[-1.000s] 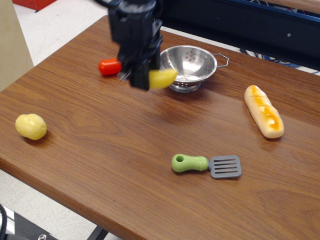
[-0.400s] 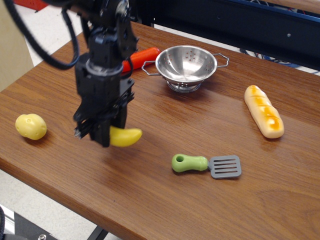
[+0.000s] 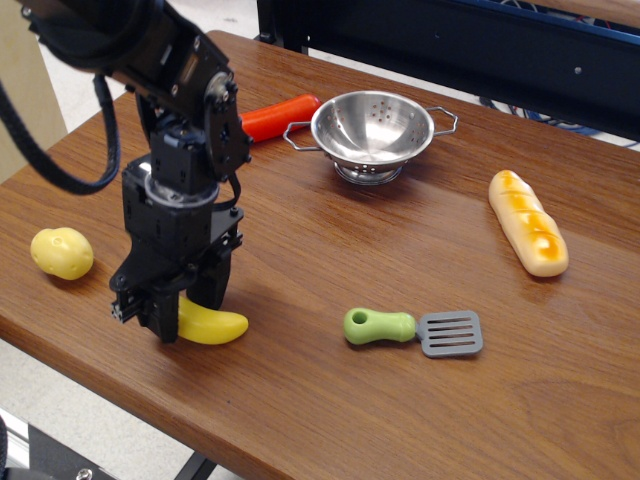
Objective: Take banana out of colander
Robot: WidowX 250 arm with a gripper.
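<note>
Single view. The banana is gripped at one end by the gripper, low over the near left of the table, seemingly touching the wood though contact cannot be confirmed. It is well apart from the colander, which is seen empty at the far side. Placement looks nearly done; release is judged to be next. The banana is smooth, curved yellow plastic. The colander is shiny perforated steel with thin wire handles. A lumpy yellow potato is seen left of the gripper.
</note>
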